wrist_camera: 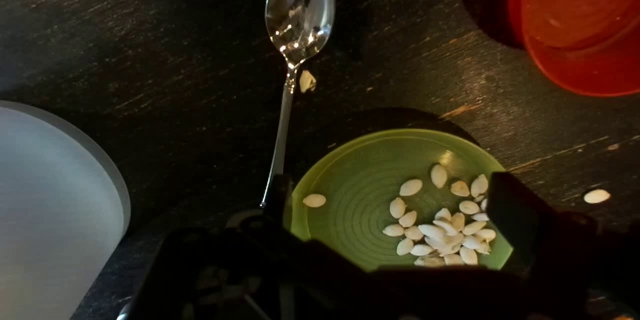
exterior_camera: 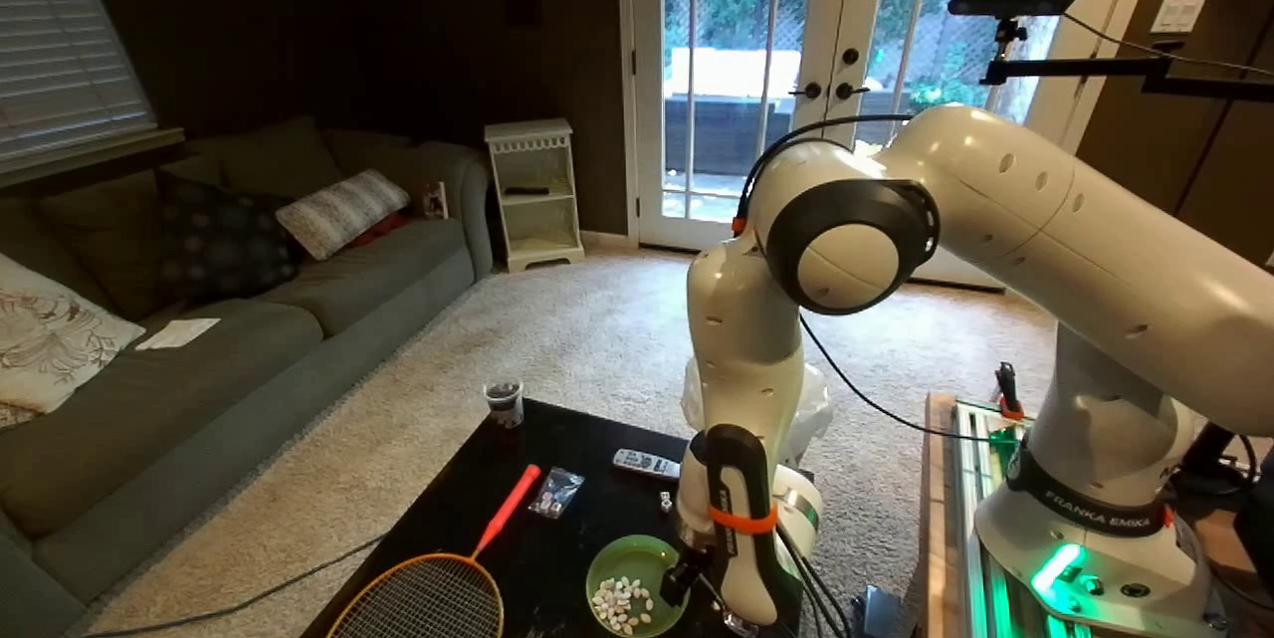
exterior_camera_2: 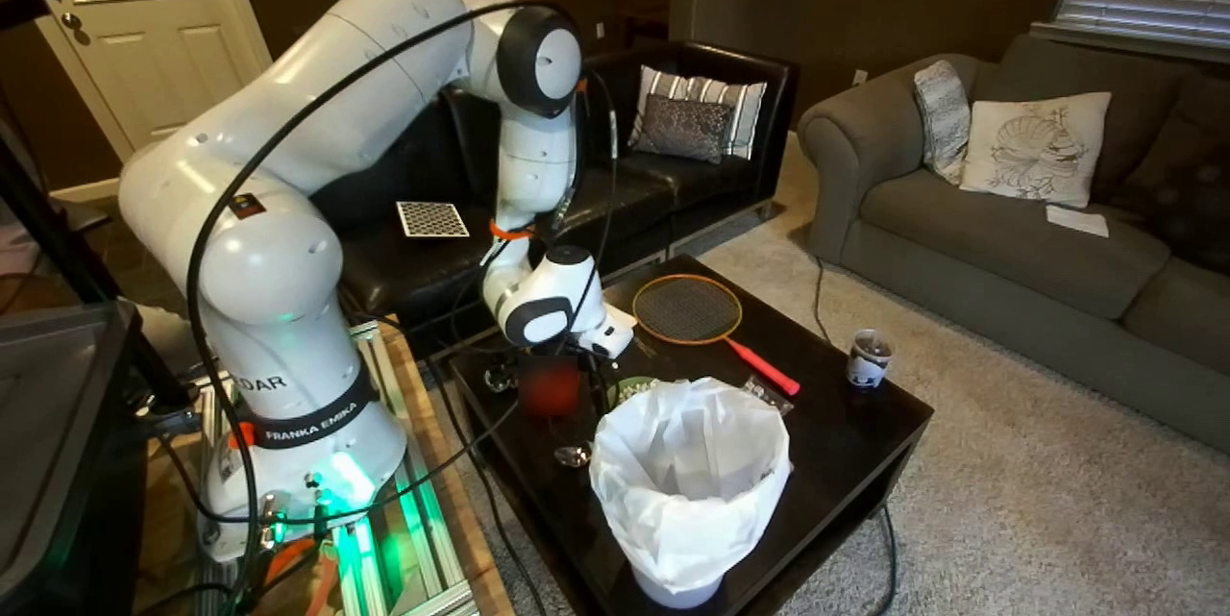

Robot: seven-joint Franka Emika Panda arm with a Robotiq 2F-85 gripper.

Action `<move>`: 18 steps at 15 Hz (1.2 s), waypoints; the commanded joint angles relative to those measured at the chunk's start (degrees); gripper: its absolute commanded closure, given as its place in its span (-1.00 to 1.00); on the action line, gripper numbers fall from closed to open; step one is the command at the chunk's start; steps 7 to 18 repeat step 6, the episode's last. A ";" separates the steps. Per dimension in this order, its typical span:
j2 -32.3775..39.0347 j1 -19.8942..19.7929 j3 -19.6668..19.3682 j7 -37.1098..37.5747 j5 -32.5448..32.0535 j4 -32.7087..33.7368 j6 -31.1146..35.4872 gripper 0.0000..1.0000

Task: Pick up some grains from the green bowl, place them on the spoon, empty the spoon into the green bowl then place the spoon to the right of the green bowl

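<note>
I hang my gripper point(wrist_camera: 392, 205) over the green bowl point(wrist_camera: 350, 220), and my two fingers point(wrist_camera: 512, 210) stand wide apart — the bowl shows in the gap between them. I can't tell if they touch it. In the wrist view the bowl is low down, a bit right of the middle of the frame. The grains point(wrist_camera: 445, 237) lie in it in a small heap on the right, and one sits alone near the left rim. A shiny spoon point(wrist_camera: 300, 15) lies on the dark table point(wrist_camera: 150, 60), with its round end at the top middle of the frame. Its handle runs down just beside the bowl and goes behind my finger. One stray grain point(wrist_camera: 596, 196) is on the table at the right side of the frame. A red bowl point(wrist_camera: 590, 25) is at the upper right. In an exterior view a racket point(exterior_camera: 428, 598) is at the bottom, left of the green bowl, and a remote point(exterior_camera: 646, 464) is above the bowl — both on the table
</note>
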 commanded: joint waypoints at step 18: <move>-0.96 3.30 -1.94 -0.24 1.12 -0.47 0.00 -1.00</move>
